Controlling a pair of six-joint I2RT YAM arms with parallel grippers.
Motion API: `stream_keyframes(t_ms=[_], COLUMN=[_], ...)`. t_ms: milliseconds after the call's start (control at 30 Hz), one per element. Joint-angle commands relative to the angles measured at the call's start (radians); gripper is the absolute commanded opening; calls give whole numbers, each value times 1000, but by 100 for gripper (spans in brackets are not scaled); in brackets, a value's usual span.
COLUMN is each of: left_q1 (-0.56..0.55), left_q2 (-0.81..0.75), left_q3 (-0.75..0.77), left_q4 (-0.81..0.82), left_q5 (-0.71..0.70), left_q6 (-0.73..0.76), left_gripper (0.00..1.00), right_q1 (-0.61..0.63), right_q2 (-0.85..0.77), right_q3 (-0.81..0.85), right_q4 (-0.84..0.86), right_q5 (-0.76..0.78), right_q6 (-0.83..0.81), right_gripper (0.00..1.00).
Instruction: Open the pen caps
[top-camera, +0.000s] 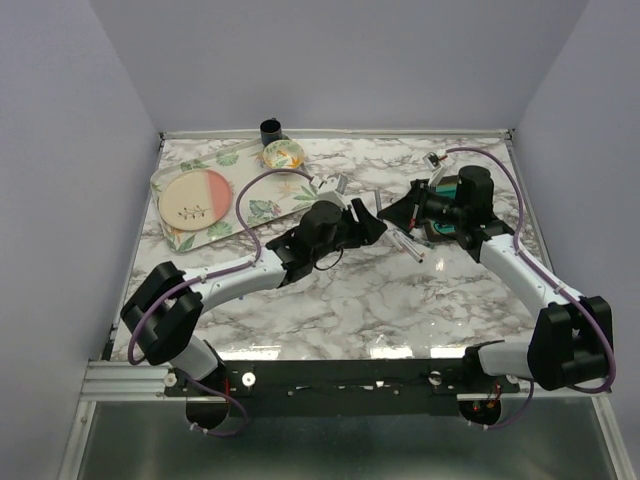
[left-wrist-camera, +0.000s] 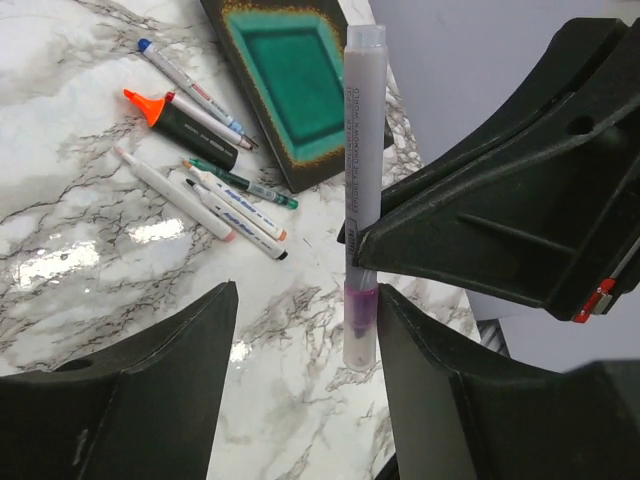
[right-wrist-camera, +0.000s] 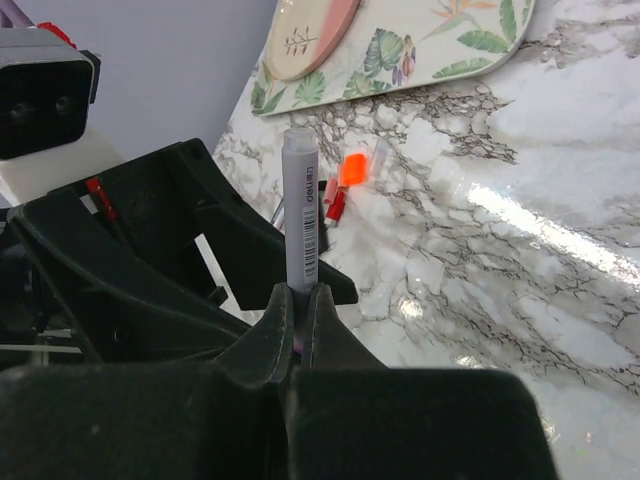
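Observation:
My right gripper (right-wrist-camera: 303, 300) is shut on a pale grey pen (right-wrist-camera: 301, 215) and holds it above the table. In the left wrist view the same pen (left-wrist-camera: 363, 150) stands upright, with its clear cap (left-wrist-camera: 360, 330) over a pink tip at the lower end. My left gripper (left-wrist-camera: 305, 290) is open around that cap, which sits close against the right-hand finger (left-wrist-camera: 440, 390). Several more pens (left-wrist-camera: 215, 190) lie on the marble, among them a black highlighter with an orange tip (left-wrist-camera: 185, 125). A loose orange cap (right-wrist-camera: 352, 168) and a red one (right-wrist-camera: 335, 205) lie on the table.
A dark dish with a green centre (left-wrist-camera: 290, 85) lies beside the loose pens. A leaf-patterned tray (top-camera: 255, 210) with a pink plate (top-camera: 195, 197) sits at the back left, with a small bowl (top-camera: 283, 154) and a black cup (top-camera: 270, 130) behind it. Both grippers (top-camera: 385, 217) meet mid-table.

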Motion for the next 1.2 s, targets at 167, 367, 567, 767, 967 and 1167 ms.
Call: stream_keyframes(t_ms=[167,367,567,767,967,1167], left_q1=[-6,-6,-4,-4,-4,-4], left_q2=[55,65,60,49,65,74], left_q3=[57,66,48,34,64,69], left_q4=[-57,-47,-28,-2,-5,-30], left_q5=[-14,29,64,151,254,268], left_q6=[50,65,77,125,162,170], left_gripper=[55,40,7,0,0,0], right_q1=[0,0,-3,-3,-1,-6], right_q2=[6,15,13,24,44,29], right_q3=[-22,-22,-17,-5,6,32], right_q4=[54,55,46,32,23,-24], right_q5=[-28,-26,-14,-21,-32,17], right_q6=[50,48,33,11,-1,-48], right_gripper=[1,1,1,24,44,0])
